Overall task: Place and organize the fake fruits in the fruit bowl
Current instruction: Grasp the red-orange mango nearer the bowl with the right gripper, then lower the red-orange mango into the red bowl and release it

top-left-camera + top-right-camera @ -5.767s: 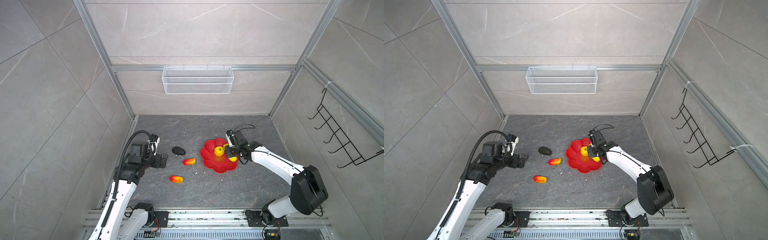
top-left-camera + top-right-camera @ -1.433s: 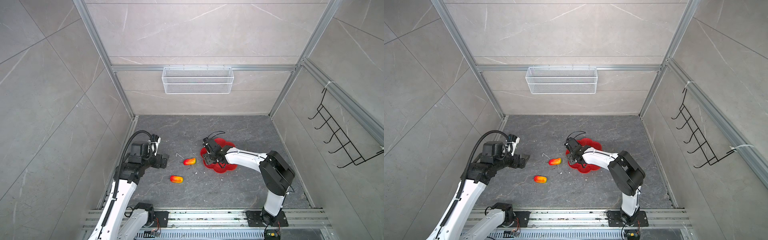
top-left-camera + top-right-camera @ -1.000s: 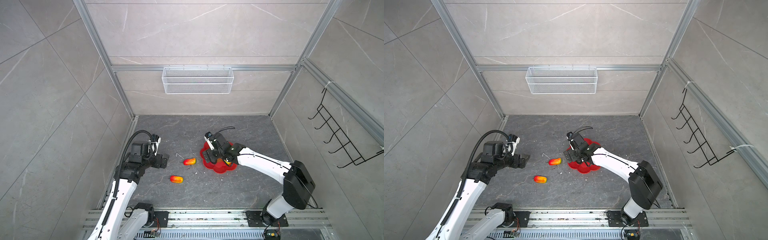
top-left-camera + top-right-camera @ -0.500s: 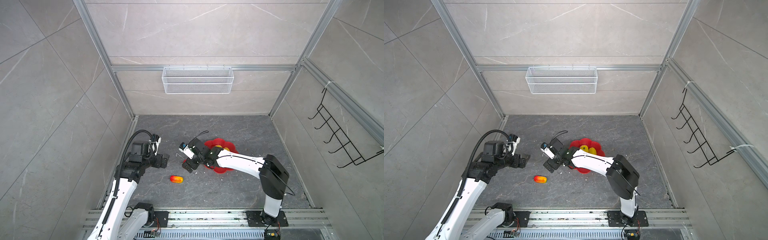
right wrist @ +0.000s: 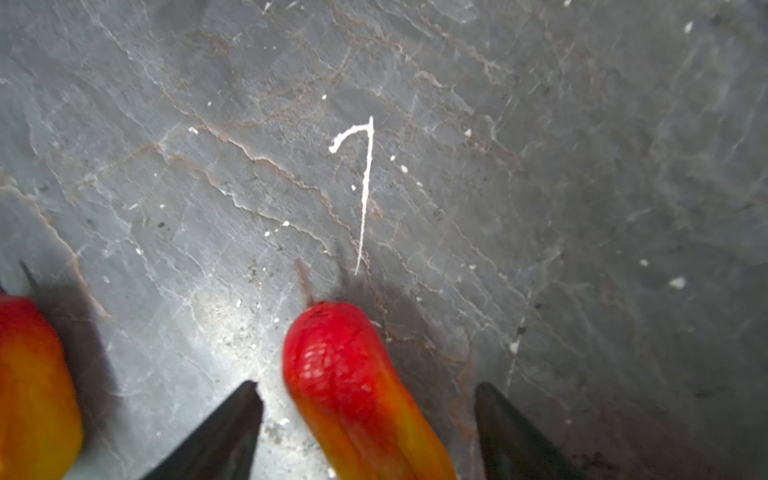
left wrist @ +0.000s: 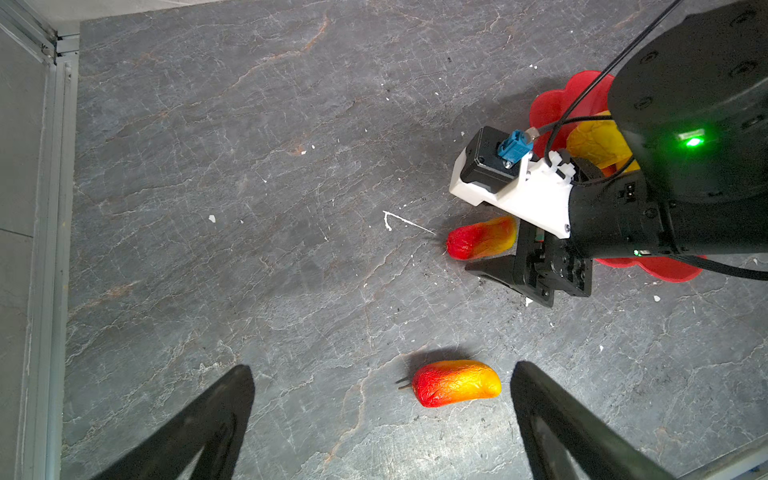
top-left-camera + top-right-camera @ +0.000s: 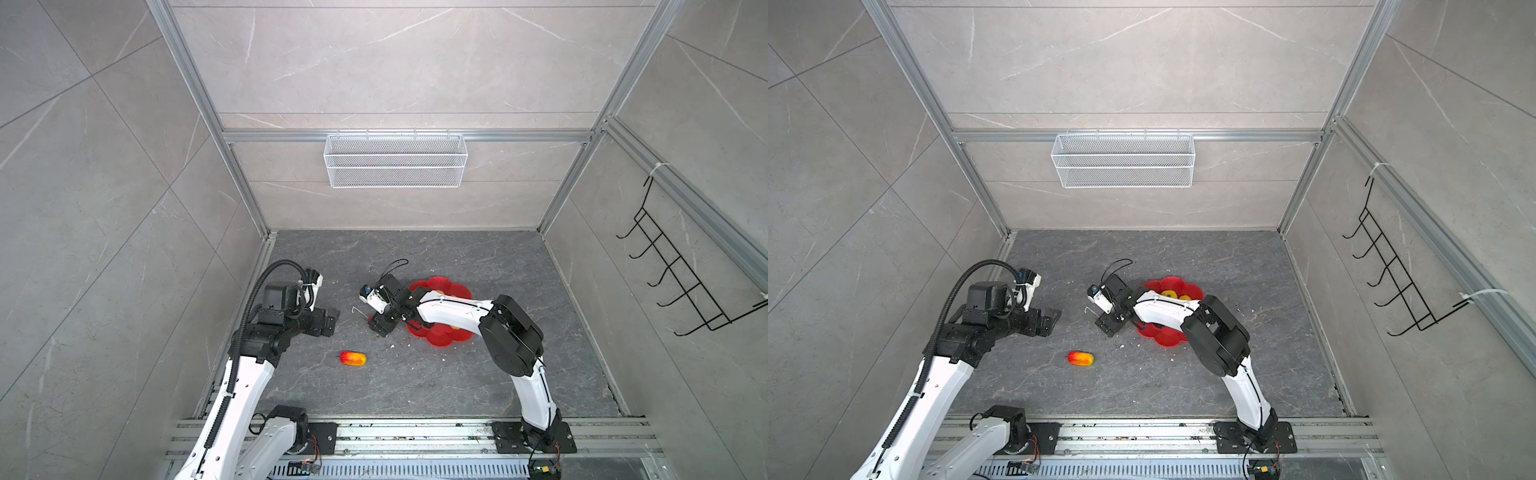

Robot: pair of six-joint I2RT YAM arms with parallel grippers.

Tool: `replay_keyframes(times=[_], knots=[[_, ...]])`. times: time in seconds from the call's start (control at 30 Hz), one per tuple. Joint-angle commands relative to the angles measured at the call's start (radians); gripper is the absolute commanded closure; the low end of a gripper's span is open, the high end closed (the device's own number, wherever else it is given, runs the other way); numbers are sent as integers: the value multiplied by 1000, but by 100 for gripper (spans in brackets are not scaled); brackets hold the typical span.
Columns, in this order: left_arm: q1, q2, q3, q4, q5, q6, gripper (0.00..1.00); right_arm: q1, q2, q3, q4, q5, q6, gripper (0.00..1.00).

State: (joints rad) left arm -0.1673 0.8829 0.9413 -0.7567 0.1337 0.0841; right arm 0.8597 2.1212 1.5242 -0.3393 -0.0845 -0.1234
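**Dark grey veined stone worktop** (image 7: 415, 386), seen from above, with both arms over it.

- **Right hand** (image 5: 368, 415): it reaches across the middle, to the left of the shallow glossy red plastic fruit bowl with a scalloped petal rim (image 7: 1163, 338). The bowl sits right of centre in both top views.
- **Grip state, right:** the two black fingers (image 5: 232, 428) stand moderately apart, one on each side of a red-to-yellow oblong plastic fruit (image 5: 353, 395). Bare worktop shows between the fruit and each finger, so nothing is gripped. The fruit lies on the worktop near the bowl's left edge.
- **Strand:** a thin white hooked strand (image 5: 365, 187) lies just past the fruit's red tip.
- **Bowl contents:** yellow plastic fruits (image 7: 1169, 294) lie inside the bowl, partly hidden by the right arm.
- **Second fruit:** a second red-to-yellow oblong plastic fruit (image 7: 353, 358) lies alone on the worktop, lower and left of the bowl and well apart from it.
- **Left hand** (image 6: 382, 368): it hangs at the left of the frame above that second fruit, its fingers spread wide and holding nothing.
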Motion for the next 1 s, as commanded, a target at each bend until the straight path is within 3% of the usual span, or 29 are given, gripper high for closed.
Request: replay_keyframes(times=[0.0, 0.07, 0.2, 0.37, 0.43, 0.7, 0.97], knots=[[6, -5, 21, 6, 8, 13, 0, 6, -2, 2, -6, -21, 10, 30], [6, -5, 21, 5, 7, 13, 0, 6, -1, 6, -18, -22, 8, 43], [6, -6, 22, 5, 5, 13, 0, 6, -1, 10, -33, -24, 11, 59], [6, -7, 22, 5, 7, 13, 0, 6, -29, 3, -43, -28, 16, 67], [6, -6, 21, 7, 7, 13, 0, 6, -63, -11, -39, -38, 21, 77], [6, -5, 20, 7, 7, 13, 0, -6, -347, -168, 11, -2, 44, 81], [6, -6, 22, 7, 12, 13, 0, -131, -633, -362, -117, 130, 109, 83]])
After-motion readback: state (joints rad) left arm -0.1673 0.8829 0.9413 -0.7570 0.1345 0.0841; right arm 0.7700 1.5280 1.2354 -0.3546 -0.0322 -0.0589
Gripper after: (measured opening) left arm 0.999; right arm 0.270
